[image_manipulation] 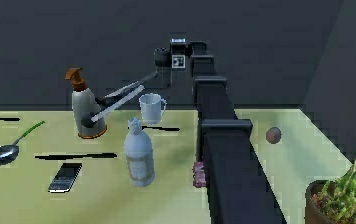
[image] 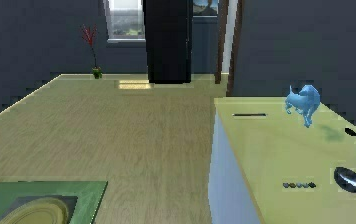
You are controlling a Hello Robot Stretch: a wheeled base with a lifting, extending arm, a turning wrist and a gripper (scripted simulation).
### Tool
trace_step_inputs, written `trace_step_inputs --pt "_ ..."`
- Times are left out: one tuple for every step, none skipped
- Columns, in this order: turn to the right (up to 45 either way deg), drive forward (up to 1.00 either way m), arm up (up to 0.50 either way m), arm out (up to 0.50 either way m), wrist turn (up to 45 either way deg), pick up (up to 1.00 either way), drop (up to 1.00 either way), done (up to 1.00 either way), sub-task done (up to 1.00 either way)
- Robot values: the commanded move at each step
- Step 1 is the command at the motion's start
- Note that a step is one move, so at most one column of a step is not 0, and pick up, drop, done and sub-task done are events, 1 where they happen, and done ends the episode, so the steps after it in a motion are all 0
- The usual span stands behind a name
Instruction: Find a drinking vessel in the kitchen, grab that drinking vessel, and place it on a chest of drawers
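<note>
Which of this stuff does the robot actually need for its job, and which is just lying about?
For the job: white cup; claw.

Just lying about: pump bottle; clear bottle; ladle; phone; small ball; potted plant; blue figurine.

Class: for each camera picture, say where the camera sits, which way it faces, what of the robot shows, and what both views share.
Forward view: on the robot, facing ahead and somewhat down across wooden floor to a dark cabinet, a pale counter at its right.
Arm side view: on the robot's body, facing sideways over a pale counter; the dark arm and hand show, near a cup.
Shared: probably that one pale counter.
</note>
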Motion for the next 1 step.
trace_step_inputs --pt "0.0 0.00 0.00 0.00 45.0 0.00 0.00 0.00 0.00"
